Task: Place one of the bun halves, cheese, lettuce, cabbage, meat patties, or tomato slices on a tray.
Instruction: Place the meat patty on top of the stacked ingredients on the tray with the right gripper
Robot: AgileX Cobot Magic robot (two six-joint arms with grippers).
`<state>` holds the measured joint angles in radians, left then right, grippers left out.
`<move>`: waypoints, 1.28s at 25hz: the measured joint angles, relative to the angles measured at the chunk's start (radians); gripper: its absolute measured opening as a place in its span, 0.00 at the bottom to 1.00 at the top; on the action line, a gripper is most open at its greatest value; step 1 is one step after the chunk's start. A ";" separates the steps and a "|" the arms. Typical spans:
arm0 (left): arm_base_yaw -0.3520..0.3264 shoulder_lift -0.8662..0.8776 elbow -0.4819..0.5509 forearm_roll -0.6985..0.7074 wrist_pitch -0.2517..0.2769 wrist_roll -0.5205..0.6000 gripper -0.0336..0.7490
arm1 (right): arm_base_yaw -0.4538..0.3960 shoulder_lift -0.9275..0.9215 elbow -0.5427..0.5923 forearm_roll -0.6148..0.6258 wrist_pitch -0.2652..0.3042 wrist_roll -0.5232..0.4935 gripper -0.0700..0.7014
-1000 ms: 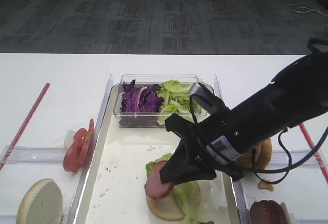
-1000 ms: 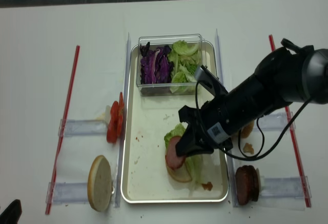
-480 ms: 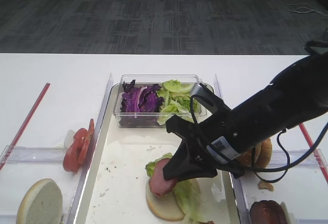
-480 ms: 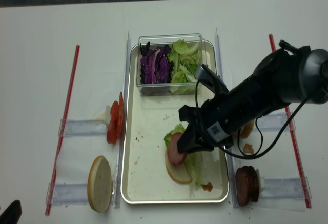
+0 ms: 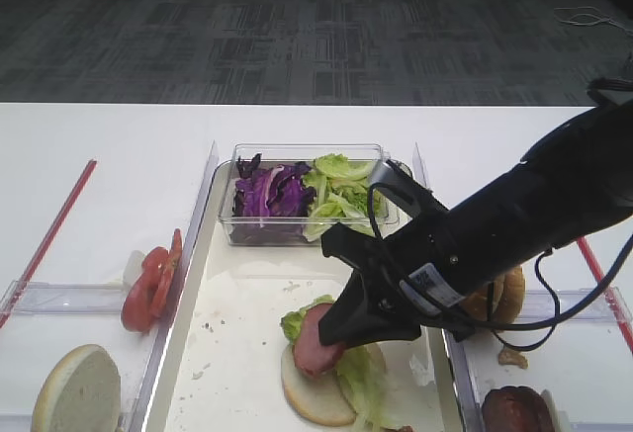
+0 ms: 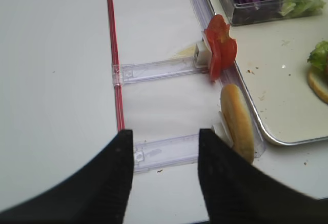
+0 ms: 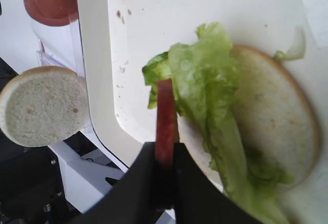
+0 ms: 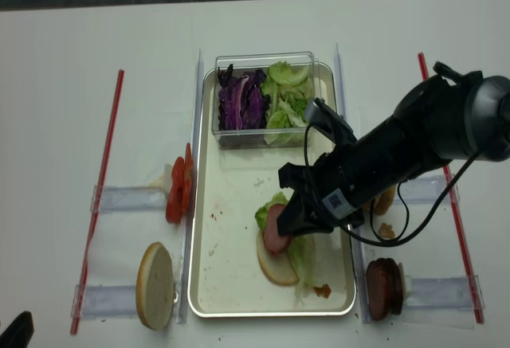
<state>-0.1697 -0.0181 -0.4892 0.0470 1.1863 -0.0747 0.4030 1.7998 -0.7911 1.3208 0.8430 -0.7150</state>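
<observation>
My right gripper [image 7: 165, 157] is shut on a pinkish meat patty [image 7: 166, 116], held on edge. The patty [image 5: 315, 341] hangs over the left part of a pale bun half [image 7: 277, 111] covered with lettuce [image 7: 205, 80], near the front of the cream tray [image 8: 227, 268]. Its lower edge is at the lettuce; I cannot tell whether they touch. My left gripper [image 6: 165, 134] stands open over the white table, left of the tray, with nothing between its fingers.
A clear box at the tray's far end holds purple cabbage [image 5: 267, 190] and lettuce [image 5: 341, 190]. Tomato slices [image 5: 150, 287] and a bun half [image 5: 77, 390] stand in holders on the left. More meat patties [image 8: 384, 287] and a brown bun [image 5: 504, 294] sit on the right. Red strips [image 8: 100, 193] flank the area.
My right gripper, still shut on the patty, has shifted slightly toward the tray's far end over the lettuce. Nothing else has moved.
</observation>
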 joint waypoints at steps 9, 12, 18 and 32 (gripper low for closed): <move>0.000 0.000 0.000 0.000 0.000 0.000 0.41 | 0.000 0.000 0.000 -0.053 -0.004 0.044 0.21; 0.000 0.000 0.000 0.000 0.000 0.000 0.41 | 0.000 0.000 0.000 -0.060 -0.005 0.063 0.21; 0.000 0.000 0.000 0.000 0.000 0.000 0.41 | 0.000 0.000 0.000 -0.063 -0.009 0.072 0.21; 0.000 0.000 0.000 0.000 0.000 0.000 0.41 | 0.000 0.000 0.000 -0.063 -0.023 0.096 0.35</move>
<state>-0.1697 -0.0181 -0.4892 0.0470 1.1863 -0.0747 0.4030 1.7998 -0.7911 1.2573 0.8198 -0.6189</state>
